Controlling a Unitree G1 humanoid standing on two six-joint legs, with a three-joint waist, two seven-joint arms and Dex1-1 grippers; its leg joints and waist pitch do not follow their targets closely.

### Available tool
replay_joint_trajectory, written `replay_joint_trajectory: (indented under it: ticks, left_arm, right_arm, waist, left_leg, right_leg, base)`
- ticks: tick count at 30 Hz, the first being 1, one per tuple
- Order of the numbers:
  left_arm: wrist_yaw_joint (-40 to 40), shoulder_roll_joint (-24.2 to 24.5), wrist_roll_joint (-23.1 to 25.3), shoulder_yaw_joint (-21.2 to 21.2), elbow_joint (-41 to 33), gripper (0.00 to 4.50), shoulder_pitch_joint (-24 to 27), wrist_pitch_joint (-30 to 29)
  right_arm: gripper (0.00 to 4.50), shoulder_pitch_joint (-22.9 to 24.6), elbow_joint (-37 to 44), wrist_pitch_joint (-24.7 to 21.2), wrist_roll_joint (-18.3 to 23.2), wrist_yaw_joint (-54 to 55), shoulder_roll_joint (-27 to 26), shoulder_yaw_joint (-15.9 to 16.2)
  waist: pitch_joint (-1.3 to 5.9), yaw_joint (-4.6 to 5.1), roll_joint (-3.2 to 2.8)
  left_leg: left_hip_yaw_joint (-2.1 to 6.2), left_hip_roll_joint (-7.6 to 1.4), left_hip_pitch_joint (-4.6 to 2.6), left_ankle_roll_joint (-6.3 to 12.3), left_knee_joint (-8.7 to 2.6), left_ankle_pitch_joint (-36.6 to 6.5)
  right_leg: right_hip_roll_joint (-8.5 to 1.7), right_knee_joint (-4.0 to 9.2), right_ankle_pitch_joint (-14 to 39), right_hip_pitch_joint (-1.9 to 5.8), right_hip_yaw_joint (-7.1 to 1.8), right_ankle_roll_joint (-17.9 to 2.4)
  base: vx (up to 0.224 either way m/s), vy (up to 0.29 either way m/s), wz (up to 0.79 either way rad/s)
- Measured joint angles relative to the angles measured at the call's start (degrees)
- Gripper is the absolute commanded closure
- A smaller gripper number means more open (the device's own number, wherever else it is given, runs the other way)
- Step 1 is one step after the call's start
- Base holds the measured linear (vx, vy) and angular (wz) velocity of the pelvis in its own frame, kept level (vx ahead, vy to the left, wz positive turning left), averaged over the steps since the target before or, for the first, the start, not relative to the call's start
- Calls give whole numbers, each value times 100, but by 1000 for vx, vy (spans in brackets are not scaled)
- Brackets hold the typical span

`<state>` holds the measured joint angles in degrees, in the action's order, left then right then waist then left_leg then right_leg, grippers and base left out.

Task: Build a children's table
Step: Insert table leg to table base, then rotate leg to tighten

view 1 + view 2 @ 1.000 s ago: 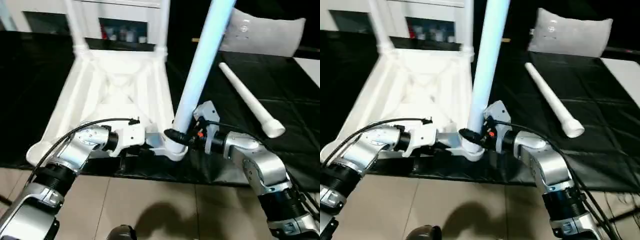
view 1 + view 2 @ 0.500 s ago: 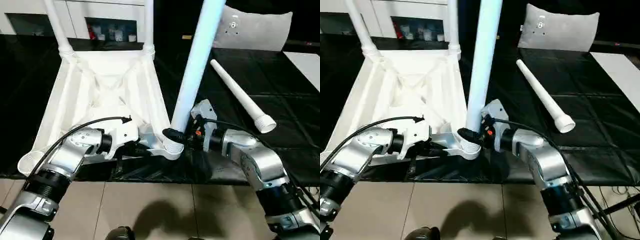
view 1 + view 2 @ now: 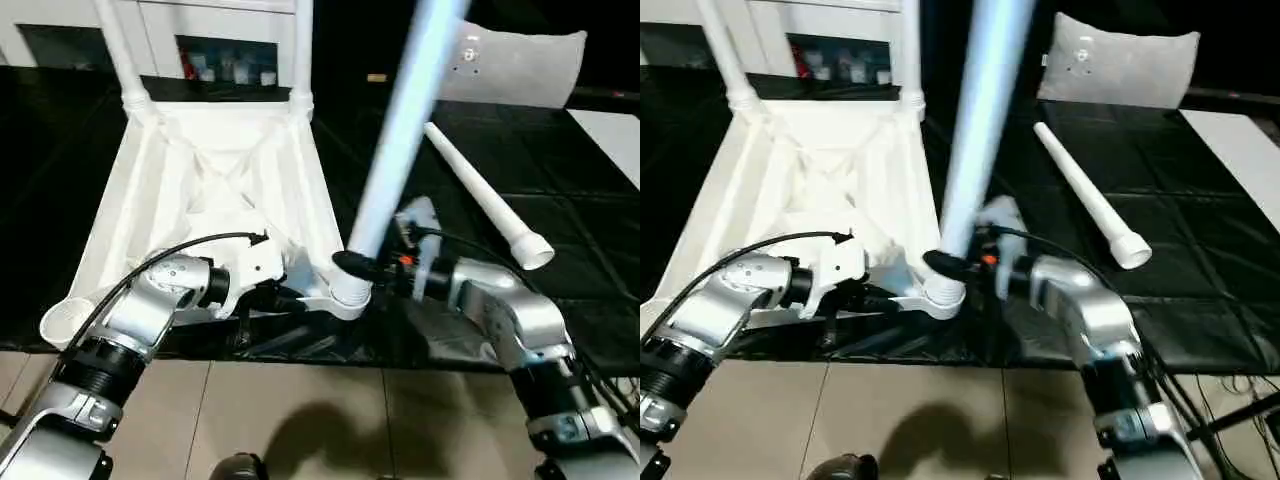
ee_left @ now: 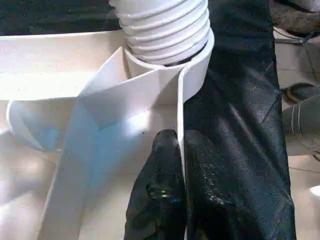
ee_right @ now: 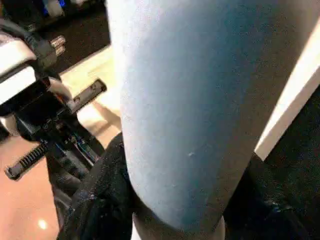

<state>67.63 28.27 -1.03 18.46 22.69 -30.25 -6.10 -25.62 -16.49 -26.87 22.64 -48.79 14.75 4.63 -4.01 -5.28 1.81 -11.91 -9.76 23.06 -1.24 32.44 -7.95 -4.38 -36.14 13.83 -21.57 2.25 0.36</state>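
An upturned white tabletop (image 3: 215, 190) lies on the black counter (image 3: 560, 200). The left gripper (image 4: 181, 150) pinches its rim wall. The right gripper (image 3: 352, 266) clasps a leg (image 3: 400, 140) standing in the near corner socket (image 3: 340, 297), now tilted further right than a second ago, threads not fully seated. A spare leg (image 3: 485, 195) lies nearby.

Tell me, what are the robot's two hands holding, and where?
The left end effector pinches the thin side wall of the table top beside its corner socket. The right end effector grips a leg just above its threaded collar.
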Motion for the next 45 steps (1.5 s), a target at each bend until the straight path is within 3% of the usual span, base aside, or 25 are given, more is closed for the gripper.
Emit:
replay_joint_trajectory:
  ticks: [5, 8, 15, 20, 27, 35, 40, 45]
  left_arm:
    - [-53, -49, 25, 0, 1, 450, 0, -17]
    - [-55, -68, 25, 3, 2, 450, 5, -17]
    - [-59, -33, 81, 4, 2, 450, 9, 5]
    - [-71, 28, 161, 60, 2, 450, 8, 177]
    - [107, 41, 199, 129, 288, 450, -205, 400]
    - [341, -21, 328, 205, 1279, 450, -872, 915]
    - [342, 82, 327, 202, 1261, 450, -887, 926]
    - [293, 247, 223, -49, 786, 450, -564, 535]
  right_arm:
    - [261, 526, 169, 642, 40, 1, -56, -117]
    - [261, 644, 276, 1028, -139, 38, 21, 68]
    - [261, 397, 282, 1616, -782, -80, 322, 704]
    - [261, 104, 99, 1660, -1000, -281, 414, 933]
    - [261, -179, -205, 1626, -989, -610, 456, 982]
    - [261, -392, -396, 1582, -1000, -507, 352, 976]
    - [261, -417, -397, 1582, -1059, -426, 237, 976]
    - [261, -445, -400, 1516, -1102, -187, -3, 976]
  waist:
    - [-1, -19, -10]
    - [-7, -11, -26]
    - [-9, 28, -28]
    - [-19, 44, -15]
    - [-48, 44, 1]
    - [-192, 29, 7]
    - [-222, 45, 9]
    - [-246, 101, 29]
  left_leg:
    - [0, 0, -1, 1, 1, -1]
    - [0, 1, -2, 0, 2, 0]
    - [2, 1, -18, 0, 0, -1]
    - [5, 0, -42, -1, -17, -1]
    - [2, 2, -65, -1, -60, -1]
    - [3, 2, -103, -5, -106, -3]
    - [5, 3, -103, -5, -111, -3]
    - [10, 5, -110, -7, -165, -4]
  right_leg:
    - [-1, 4, 0, 5, 1, 0]
    - [-1, 4, 0, 5, -2, 0]
    - [-1, 9, 1, 11, -1, 2]
    - [-1, 49, 25, -4, 1, 42]
    - [2, 98, 15, 20, 2, 26]
    - [3, 121, 22, 23, 4, 36]
    - [-1, 142, 24, -1, 2, 39]
    - [-1, 197, 24, -33, 7, 39]
  base:
    - [0, 0, 0]
    - [0, 0, 0]
    - [0, 0, 0]
    - [0, 0, 0]
    - [0, 0, 0]
    - [0, 0, 0]
    - [0, 0, 0]
    - [0, 0, 0]
